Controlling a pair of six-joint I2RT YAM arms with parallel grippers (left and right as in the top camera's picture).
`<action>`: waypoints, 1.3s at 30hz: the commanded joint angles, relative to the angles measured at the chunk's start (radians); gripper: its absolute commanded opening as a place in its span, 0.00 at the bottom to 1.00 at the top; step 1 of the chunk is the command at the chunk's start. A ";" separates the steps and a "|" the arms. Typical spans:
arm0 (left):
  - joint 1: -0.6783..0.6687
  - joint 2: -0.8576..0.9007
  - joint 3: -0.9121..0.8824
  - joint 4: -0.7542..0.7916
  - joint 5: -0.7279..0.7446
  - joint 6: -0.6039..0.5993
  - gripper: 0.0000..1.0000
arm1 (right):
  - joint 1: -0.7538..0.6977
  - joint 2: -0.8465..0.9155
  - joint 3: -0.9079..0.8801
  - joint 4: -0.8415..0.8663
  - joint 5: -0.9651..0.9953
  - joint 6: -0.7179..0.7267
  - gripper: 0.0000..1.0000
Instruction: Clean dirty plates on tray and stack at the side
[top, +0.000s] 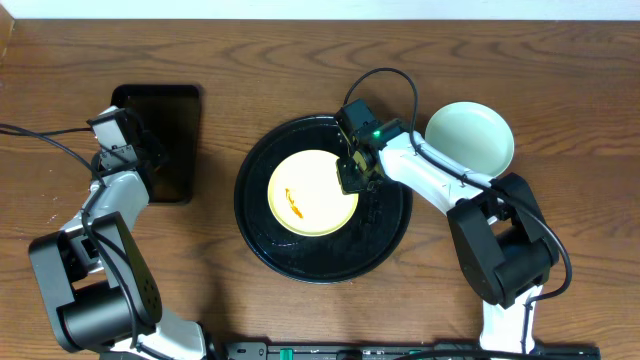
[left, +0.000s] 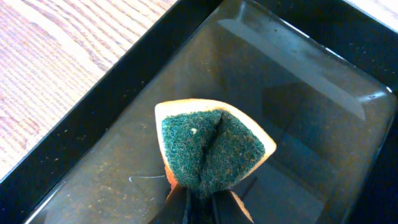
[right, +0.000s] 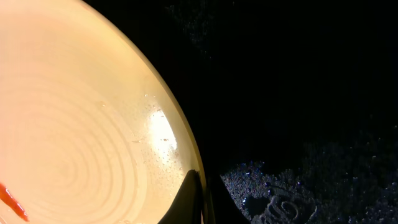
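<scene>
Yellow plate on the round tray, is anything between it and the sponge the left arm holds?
Nothing visible. Between the sponge and the yellow plate lie only the rectangular tray's edge, bare table and the round tray's low rim; the right gripper pinches the plate's far edge.

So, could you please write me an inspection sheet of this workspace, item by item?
Surface: brown wooden table, grain visible.
Job's things: large round glossy black tray holds one pale yellow round plate bearing an orange sauce smear. A pale mint-blue round plate lies on the table right of the tray and looks clean. Whether it is one plate or a stack cannot be told.
Clutter: smaller rectangular black tray at the left; green-faced orange sponge.
Hands: left hand shut on the sponge, above the rectangular tray. Right hand shut on the yellow plate's right rim.
Cables: black cable loops above the right arm; second black cable runs to the left arm.
Surroundings: white area beyond the table's far edge; black equipment along the near edge.
</scene>
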 joint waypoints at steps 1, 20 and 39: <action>0.003 0.060 0.016 0.024 0.010 0.010 0.08 | 0.006 0.008 -0.003 -0.011 0.040 0.016 0.01; 0.013 0.092 0.021 0.116 0.108 -0.040 0.07 | 0.006 0.008 -0.003 -0.023 0.040 0.015 0.01; 0.015 0.152 0.021 0.115 0.103 -0.032 0.08 | 0.006 0.008 -0.003 -0.019 0.040 0.015 0.01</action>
